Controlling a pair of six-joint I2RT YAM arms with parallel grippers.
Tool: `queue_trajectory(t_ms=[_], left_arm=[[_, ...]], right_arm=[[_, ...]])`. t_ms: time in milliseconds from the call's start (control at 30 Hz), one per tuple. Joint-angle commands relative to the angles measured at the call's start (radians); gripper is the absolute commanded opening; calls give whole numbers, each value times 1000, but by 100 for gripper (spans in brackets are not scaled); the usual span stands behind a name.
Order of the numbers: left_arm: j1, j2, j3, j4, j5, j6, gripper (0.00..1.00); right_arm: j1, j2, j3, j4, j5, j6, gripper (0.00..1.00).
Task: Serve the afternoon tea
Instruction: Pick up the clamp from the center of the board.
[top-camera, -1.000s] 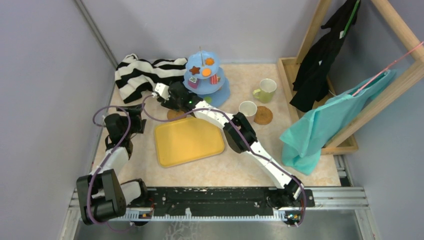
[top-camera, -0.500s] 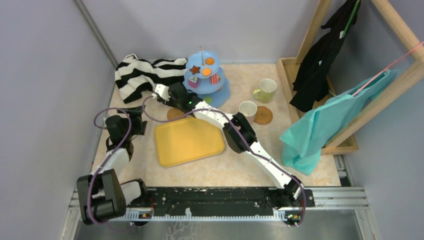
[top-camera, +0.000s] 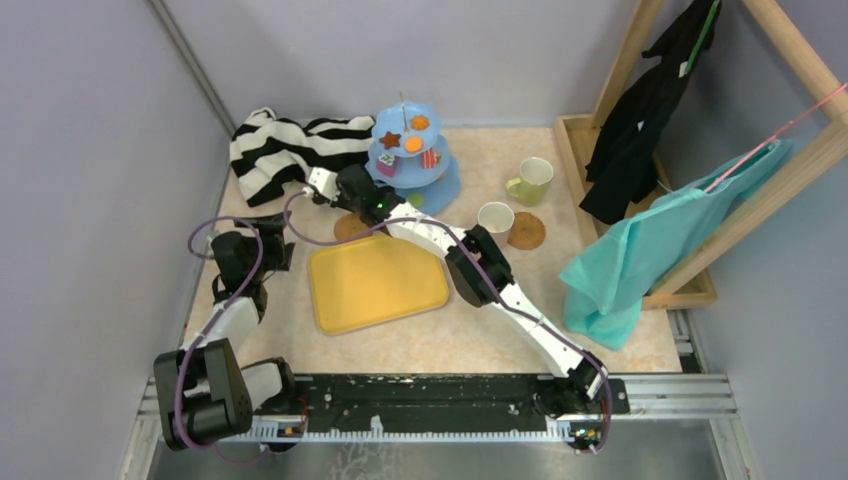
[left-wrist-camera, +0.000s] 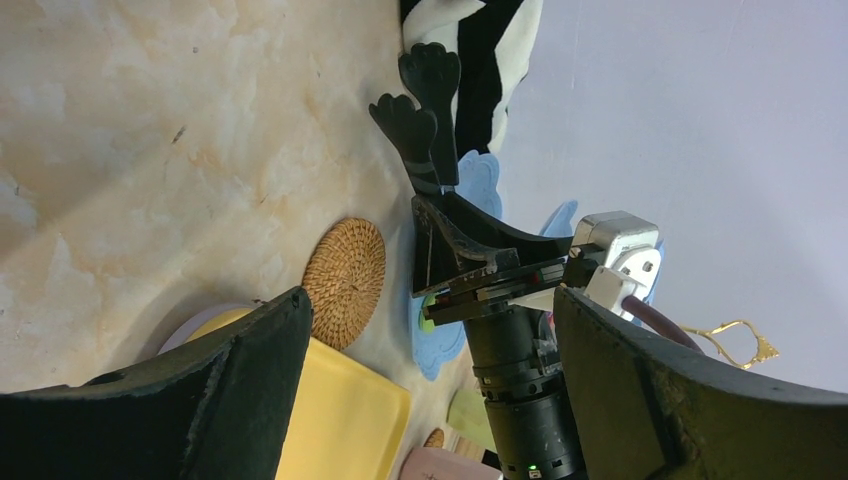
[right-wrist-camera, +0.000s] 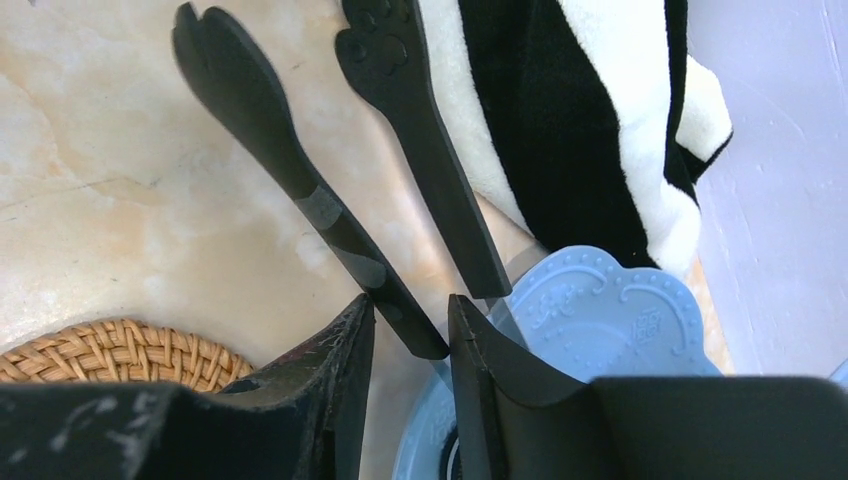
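The light-blue three-tier stand (top-camera: 449, 186) stood upright at the far middle of the tabletop (top-camera: 480, 330), its scalloped tiers narrowing upward. The top tier carried a brown star cookie (top-camera: 389, 140) and two round orange cookies (top-camera: 418, 123). Below them sat a pink cube cake (top-camera: 386, 163) and a red-striped cake slice (top-camera: 429, 158), with a small green piece (top-camera: 415, 200) on the bottom tier. Well right of the stand, a yellow-green cup (top-camera: 531, 179) stood mouth up. Nearer, a pale cup (top-camera: 495, 216) stood upright just beside a round cork coaster (top-camera: 527, 231). A second woven coaster (left-wrist-camera: 345, 282) lay flat near the stand's near-left side.
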Motion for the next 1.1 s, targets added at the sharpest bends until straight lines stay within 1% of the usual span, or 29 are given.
queue_trajectory(t_ms=[0,33,167,333,533,1067], left_arm=[[3,-15,-12,34,6,-1,95],[1,-17,-13,33,5,-1,95],[3,-20,-16,32,7,-1,95],[3,-17,-17,31,9,-2,95],[2,-17,-23,31,7,-3,95],[2,-50,-20,7,10,-4,95]], right_arm=[[25,3,26,55,5,-13,30],[26,1,25,57,6,-15,28],[28,-8,7,71,10,-28,25],[30,-15,-13,81,8,-42,18],[33,-19,-22,88,13,-53,0],[51,-69,-62,91,31,-73,0]])
